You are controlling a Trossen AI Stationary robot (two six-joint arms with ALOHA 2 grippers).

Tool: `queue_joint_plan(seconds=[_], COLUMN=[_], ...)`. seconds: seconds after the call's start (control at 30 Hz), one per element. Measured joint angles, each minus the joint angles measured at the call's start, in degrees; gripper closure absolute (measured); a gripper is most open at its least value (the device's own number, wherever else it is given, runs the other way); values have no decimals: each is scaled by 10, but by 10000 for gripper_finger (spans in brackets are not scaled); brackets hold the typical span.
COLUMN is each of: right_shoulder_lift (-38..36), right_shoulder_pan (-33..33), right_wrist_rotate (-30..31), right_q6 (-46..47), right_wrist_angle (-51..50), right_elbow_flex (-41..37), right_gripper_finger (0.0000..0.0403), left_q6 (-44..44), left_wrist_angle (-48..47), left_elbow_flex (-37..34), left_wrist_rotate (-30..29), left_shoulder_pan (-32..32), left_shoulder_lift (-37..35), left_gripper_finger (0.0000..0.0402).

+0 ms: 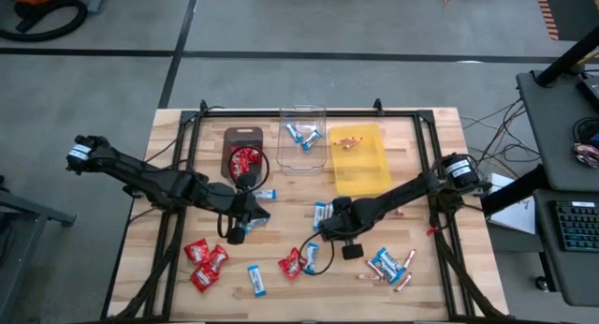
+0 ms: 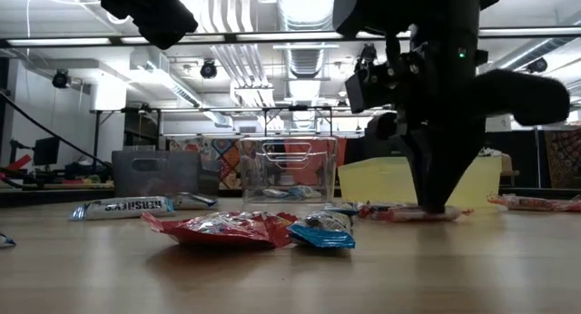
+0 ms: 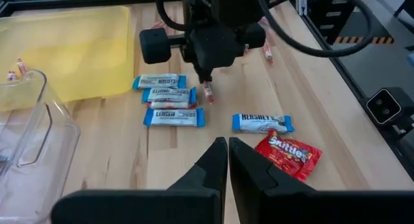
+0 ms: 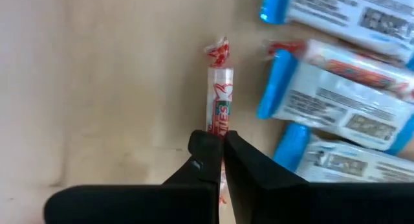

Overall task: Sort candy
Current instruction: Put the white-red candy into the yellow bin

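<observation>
The wooden table (image 1: 178, 155) carries three trays along its far edge: a dark tray (image 1: 241, 137) holding red packets, a clear tray (image 1: 303, 155) with blue-and-white bars inside, and a yellow tray (image 1: 365, 174) with a few thin sticks at its far end. The left arm reaches in from the table's left side; its left gripper (image 3: 228, 160) hangs above the boards near the middle, fingers pressed together with nothing between them. The right arm crosses from the right edge, and the right gripper (image 4: 221, 156) is down at the table surface, fingers pinched on one thin stick (image 4: 218, 101) that lies just beside a stack of three blue-and-white bars (image 3: 169, 98). Loose candy remains on the near half of the table: a cluster of red packets (image 1: 204, 260) toward the near left, a single bar (image 1: 256, 280) close by, a red packet (image 3: 288, 153) touching another bar (image 3: 262, 123) near the centre, and a mixed group of bars and sticks (image 1: 391, 266) toward the near right.
</observation>
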Motion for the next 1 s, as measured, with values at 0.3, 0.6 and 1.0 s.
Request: queue_joint_plan(seconds=[0.3,0.6,1.0], right_shoulder_lift=[-8,-57,-138], right_shoulder_pan=[0,-39,-249], right_wrist_rotate=[4,21,96], right_q6=[-9,-45,-194], right_wrist_angle=[-40,-175,-236], right_elbow_flex=[54,141,130], right_gripper_finger=[394,394,394], left_q6=[0,0,5], left_wrist_angle=[-2,-1,-1], left_elbow_flex=[0,0,0], left_wrist_rotate=[0,0,0], left_shoulder_pan=[0,0,0], left_shoulder_lift=[0,0,0], left_gripper_finger=[402,402,402])
